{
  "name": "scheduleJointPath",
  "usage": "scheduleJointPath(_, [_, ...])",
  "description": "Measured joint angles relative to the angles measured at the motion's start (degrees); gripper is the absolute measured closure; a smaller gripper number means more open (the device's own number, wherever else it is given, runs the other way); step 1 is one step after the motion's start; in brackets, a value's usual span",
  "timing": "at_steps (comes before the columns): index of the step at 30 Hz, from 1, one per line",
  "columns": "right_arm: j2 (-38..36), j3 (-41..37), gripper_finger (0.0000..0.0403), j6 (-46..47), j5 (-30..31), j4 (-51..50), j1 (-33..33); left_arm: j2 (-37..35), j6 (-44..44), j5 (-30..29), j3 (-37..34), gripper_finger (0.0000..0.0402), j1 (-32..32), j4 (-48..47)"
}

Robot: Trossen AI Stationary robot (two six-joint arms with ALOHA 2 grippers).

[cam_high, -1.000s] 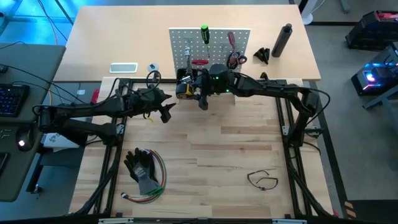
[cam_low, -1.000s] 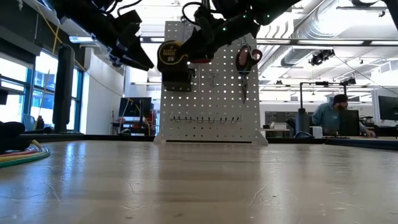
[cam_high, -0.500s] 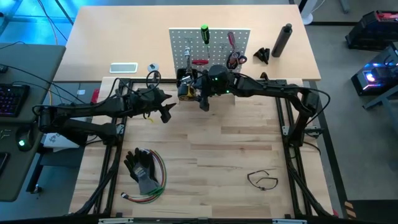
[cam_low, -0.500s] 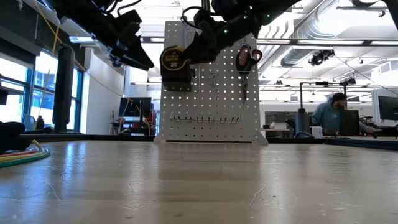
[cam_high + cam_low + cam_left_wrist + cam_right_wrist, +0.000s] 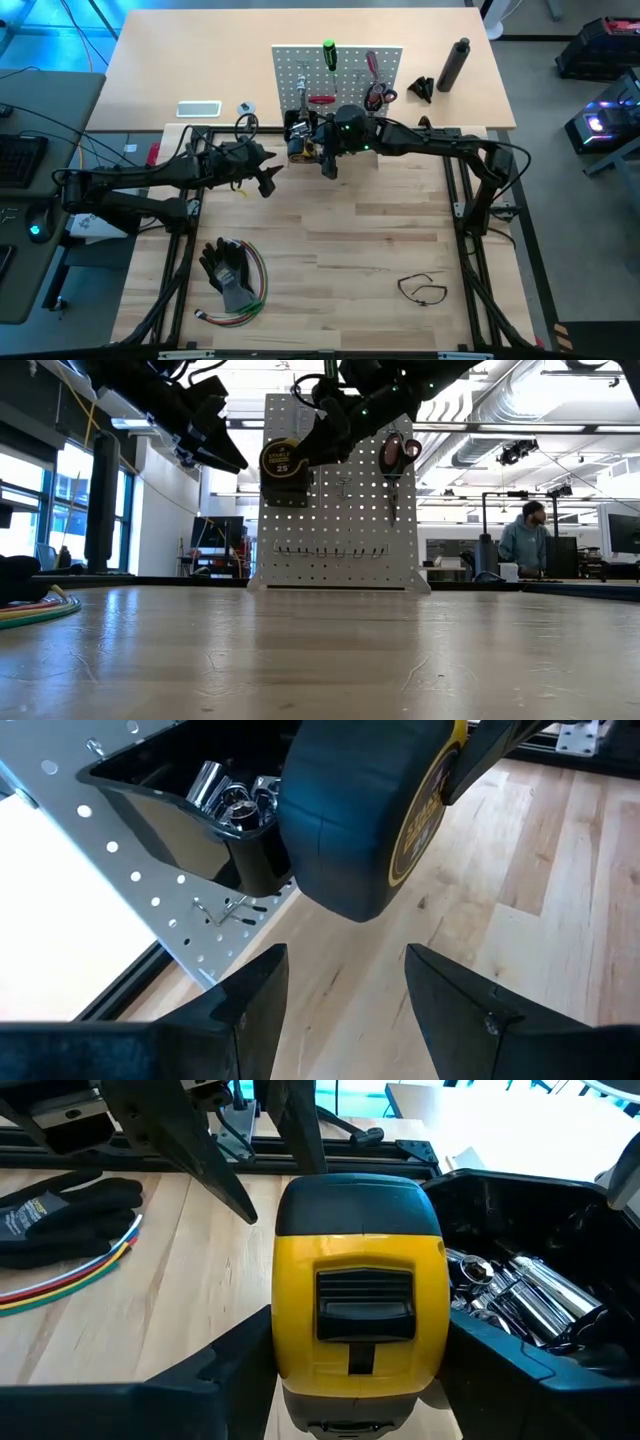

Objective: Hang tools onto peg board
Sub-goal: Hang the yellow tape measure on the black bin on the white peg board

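Observation:
The yellow-and-black tape measure [image 5: 283, 460] hangs in the air in front of the white peg board [image 5: 340, 520], beside the board's black bin [image 5: 520, 1230] of silver bits. My right gripper [image 5: 308, 146] is shut on it. My left gripper [image 5: 266, 181] stands open to the left of the tape measure, with nothing between its fingers [image 5: 240, 1010]. A green screwdriver [image 5: 328, 55], a red screwdriver [image 5: 371, 65] and red-handled scissors [image 5: 397, 455] hang on the board. A thin black loop [image 5: 422, 288] lies on the table at the near right. My right gripper pinches the tape measure by its two flat sides [image 5: 285, 1330] between its two fingers. The yellow narrow face with the black lock faces back at the wrist. The fingers slant down toward the left. The tape measure is lifted clear of the table.
Black gloves with coloured wires [image 5: 232, 270] lie at the near left. Behind the board's table edge stand a black bottle [image 5: 455, 65], a small black object [image 5: 420, 90] and a phone [image 5: 198, 108]. A person [image 5: 520, 545] sits in the room beyond.
My right gripper has tipped slightly at the wrist. The tape measure has turned with it in the hold and shifted a little toward the peg board, still clear of the table.

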Motion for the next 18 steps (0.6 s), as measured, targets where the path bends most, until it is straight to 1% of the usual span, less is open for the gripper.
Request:
scheduleJointPath(12, [0.0,0.0,0.017,-0.4,0.0,-1.0,0.0,0.3,-0.9,0.3,0.0,0.0206,0.0,0.2])
scheduleJointPath(16, [0.0,0.0,0.0169,-0.8,0.4,-1.1,0.0,2.8,-2.8,3.8,0.0,0.0206,0.0,1.9])
scheduleJointPath(18, [-0.1,0.0,0.0169,-0.8,0.4,-1.1,0.0,5.2,-3.4,3.9,0.0,0.0206,-0.3,4.0])
